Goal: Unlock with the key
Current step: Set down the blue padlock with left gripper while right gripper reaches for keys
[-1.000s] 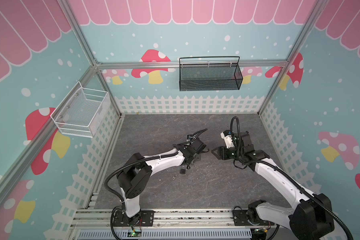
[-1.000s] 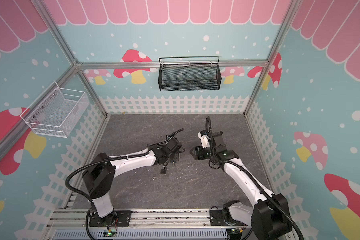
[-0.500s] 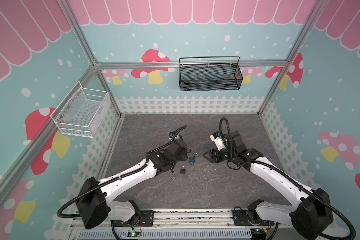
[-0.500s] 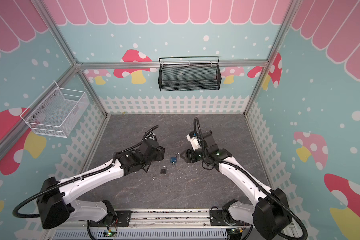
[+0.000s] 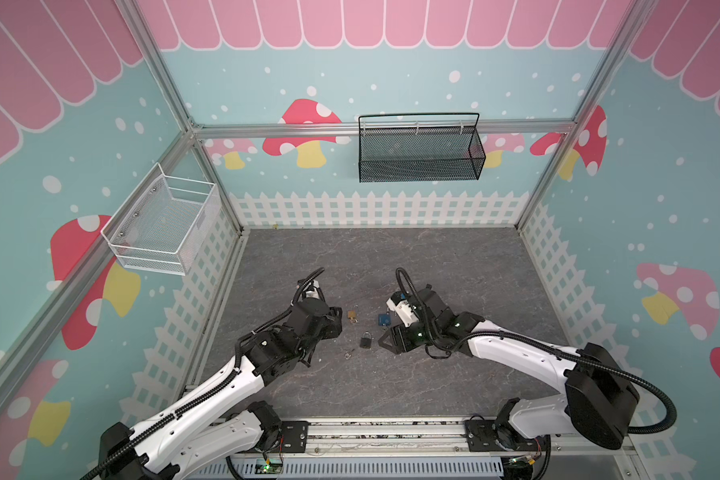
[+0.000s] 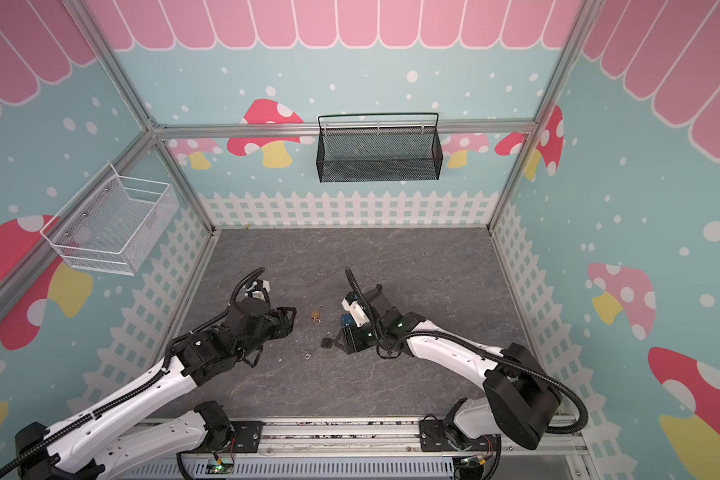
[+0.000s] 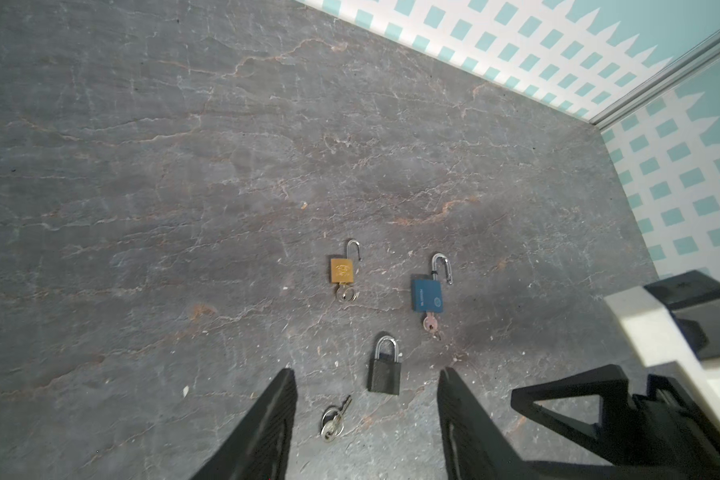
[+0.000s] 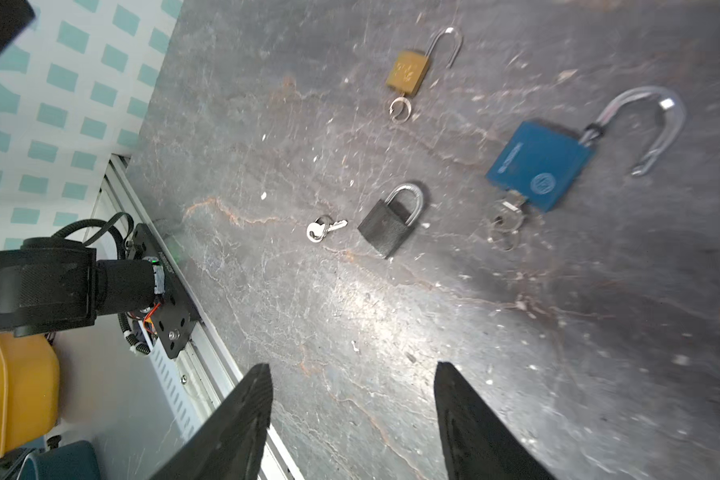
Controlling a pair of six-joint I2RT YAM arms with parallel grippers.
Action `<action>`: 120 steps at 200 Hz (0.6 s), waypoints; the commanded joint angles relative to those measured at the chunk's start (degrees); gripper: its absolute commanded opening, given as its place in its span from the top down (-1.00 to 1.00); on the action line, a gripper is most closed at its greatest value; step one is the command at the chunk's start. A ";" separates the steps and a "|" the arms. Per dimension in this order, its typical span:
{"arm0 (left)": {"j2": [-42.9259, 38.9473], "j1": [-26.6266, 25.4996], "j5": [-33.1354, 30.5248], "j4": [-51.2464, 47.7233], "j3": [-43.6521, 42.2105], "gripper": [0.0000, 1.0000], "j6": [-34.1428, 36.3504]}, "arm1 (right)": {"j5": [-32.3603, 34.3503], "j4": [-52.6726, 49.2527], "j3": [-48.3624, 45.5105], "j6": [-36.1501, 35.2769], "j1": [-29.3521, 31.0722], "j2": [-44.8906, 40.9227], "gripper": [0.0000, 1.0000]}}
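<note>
A black padlock (image 5: 365, 341) (image 7: 384, 374) (image 8: 387, 228) lies flat on the grey floor with its shackle shut. A small silver key (image 5: 348, 354) (image 7: 333, 419) (image 8: 323, 228) on a ring lies loose just beside it. My left gripper (image 5: 335, 320) (image 7: 366, 370) hovers to the left of the locks, open and empty. In the left wrist view the key and the black padlock lie between its fingers. My right gripper (image 5: 385, 343) (image 8: 351, 365) is low beside the black padlock on the right, open and empty.
A gold padlock (image 5: 352, 316) (image 7: 341, 270) and a blue padlock (image 5: 384, 320) (image 7: 427, 295) lie nearby, shackles open, each with a key in it. A black mesh basket (image 5: 418, 151) hangs on the back wall, a white wire basket (image 5: 163, 226) on the left wall.
My left arm has drawn back to the left, uncovering the locks. My right gripper has moved left and down toward the black padlock. The locks and the loose key have stayed put.
</note>
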 commanded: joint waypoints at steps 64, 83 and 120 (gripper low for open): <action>-9.23 2.42 0.54 -4.54 -5.24 -0.09 -4.33 | 2.74 6.95 6.38 5.58 10.21 13.83 -0.29; -10.53 2.83 0.49 -5.80 -5.43 -0.09 -4.95 | 2.30 6.71 8.87 5.63 10.79 16.94 -0.29; -12.87 3.37 0.01 -7.19 -6.28 -0.09 -5.50 | 3.70 6.54 11.97 5.23 11.65 21.10 -0.30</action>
